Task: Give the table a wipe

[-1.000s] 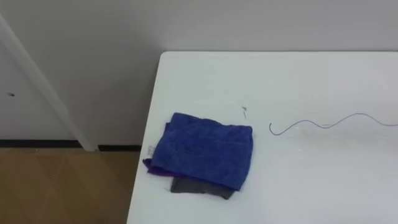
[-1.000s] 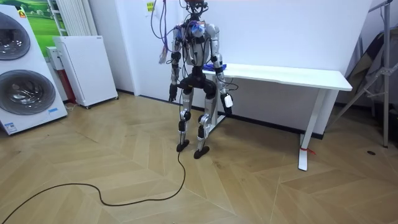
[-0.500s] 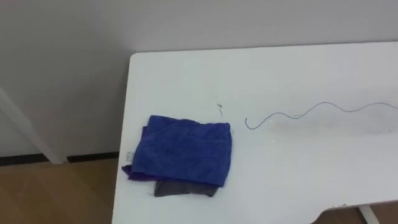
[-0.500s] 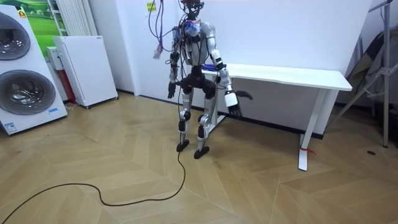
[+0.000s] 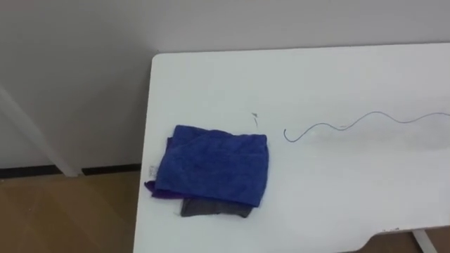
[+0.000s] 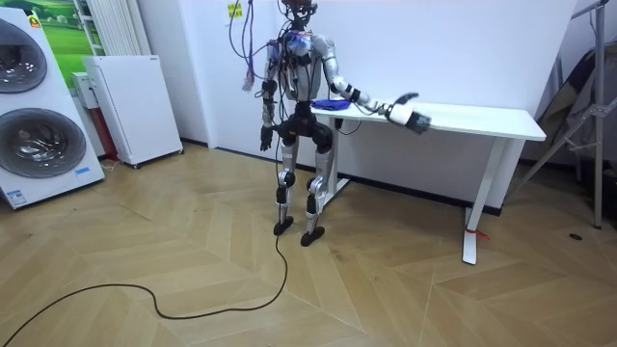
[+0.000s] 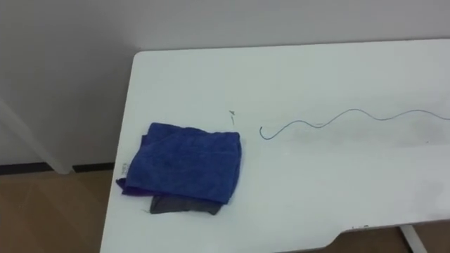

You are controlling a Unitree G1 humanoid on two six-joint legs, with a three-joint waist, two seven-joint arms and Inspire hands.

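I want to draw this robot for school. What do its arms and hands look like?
Its arms are slim and silvery grey with dark joints. The right hand is dark, with a white piece at the wrist; the left hand looks dark too. By its shoulders hang purple and red cables. Smaller details are too tiny to tell.

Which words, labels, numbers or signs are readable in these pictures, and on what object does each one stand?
No text is readable.
White tag on the blue cloth: too small.
Yellow sign on the wall: too blurred.
Sticker on the washing machine: too small.
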